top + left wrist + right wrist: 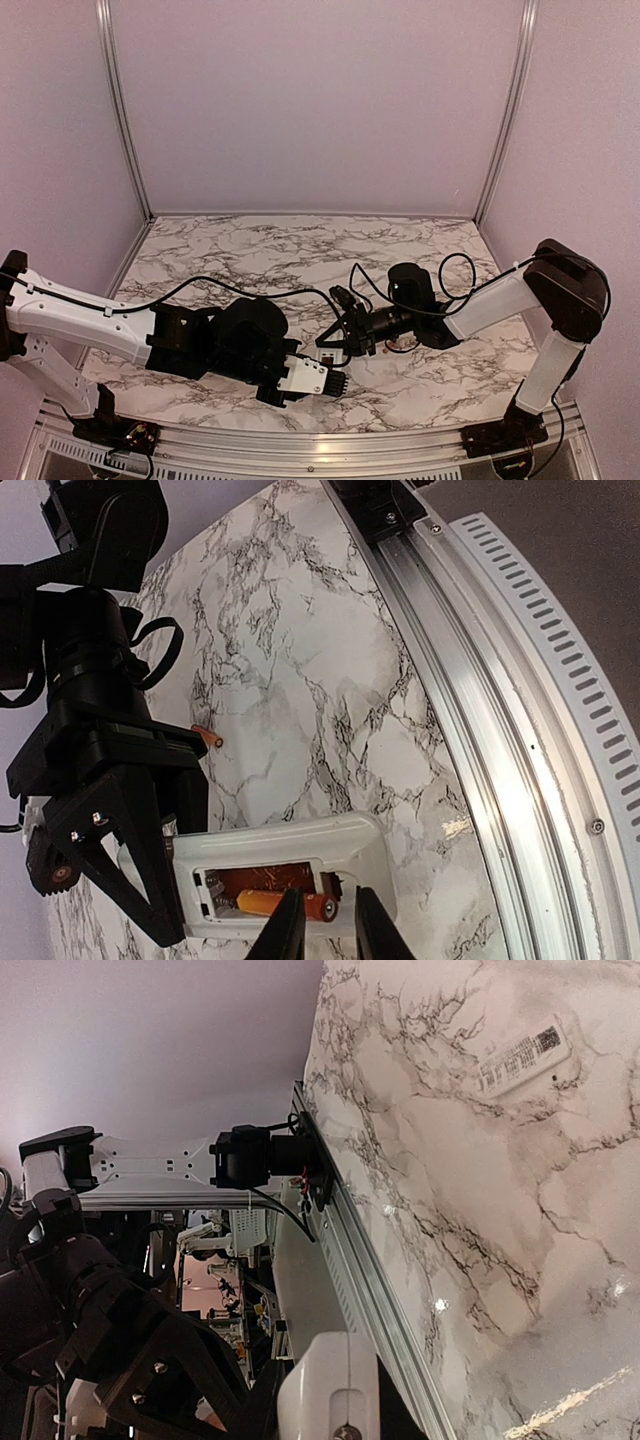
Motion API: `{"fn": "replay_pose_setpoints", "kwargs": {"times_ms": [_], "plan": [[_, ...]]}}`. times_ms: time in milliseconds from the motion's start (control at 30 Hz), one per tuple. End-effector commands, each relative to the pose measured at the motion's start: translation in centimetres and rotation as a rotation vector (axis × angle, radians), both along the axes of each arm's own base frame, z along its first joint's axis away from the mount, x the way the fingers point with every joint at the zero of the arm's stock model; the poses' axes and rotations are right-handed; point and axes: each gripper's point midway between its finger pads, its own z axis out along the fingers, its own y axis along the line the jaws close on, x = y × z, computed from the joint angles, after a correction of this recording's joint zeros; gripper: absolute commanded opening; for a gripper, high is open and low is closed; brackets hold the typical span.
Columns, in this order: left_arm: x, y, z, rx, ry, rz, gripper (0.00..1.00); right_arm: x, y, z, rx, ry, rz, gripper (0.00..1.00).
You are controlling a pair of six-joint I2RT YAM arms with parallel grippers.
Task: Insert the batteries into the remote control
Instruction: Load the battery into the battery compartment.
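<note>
In the left wrist view the white remote control (300, 848) faces me back up, its battery bay uncovered. One orange battery (262, 902) lies in the near slot of the bay. My left gripper (328, 912) hovers right over it. Its jaws stand a narrow gap apart, one finger crossing the cell and the cell's end showing in the gap. My right gripper (160, 880) is shut on the remote's far end. In the right wrist view that end (328, 1390) fills the space between the jaws. A second battery (208, 738) lies on the marble beyond.
A small white flat cover piece (522, 1055) with a printed label lies on the marble table (300, 250), away from both grippers. The aluminium rail (520, 740) of the table's near edge runs close beside the remote. Black cables hang by the right wrist (360, 290).
</note>
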Motion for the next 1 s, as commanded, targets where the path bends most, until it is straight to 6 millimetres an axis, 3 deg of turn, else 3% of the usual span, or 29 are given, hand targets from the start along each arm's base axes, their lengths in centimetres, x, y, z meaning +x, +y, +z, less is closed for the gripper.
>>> {"fn": "replay_pose_setpoints", "kwargs": {"times_ms": [0, 733, 967], "plan": [[0.3, -0.3, 0.0, 0.024, -0.007, 0.011, 0.19, -0.1, 0.8, 1.5, 0.036, -0.036, 0.019, 0.0], [2.1, 0.4, -2.3, 0.129, 0.044, 0.097, 0.09, -0.5, 0.9, 2.0, 0.046, -0.044, 0.028, 0.0], [2.7, 1.1, -3.9, 0.202, 0.07, 0.122, 0.07, -0.5, 0.9, 2.3, 0.049, -0.049, 0.027, 0.0]]}}
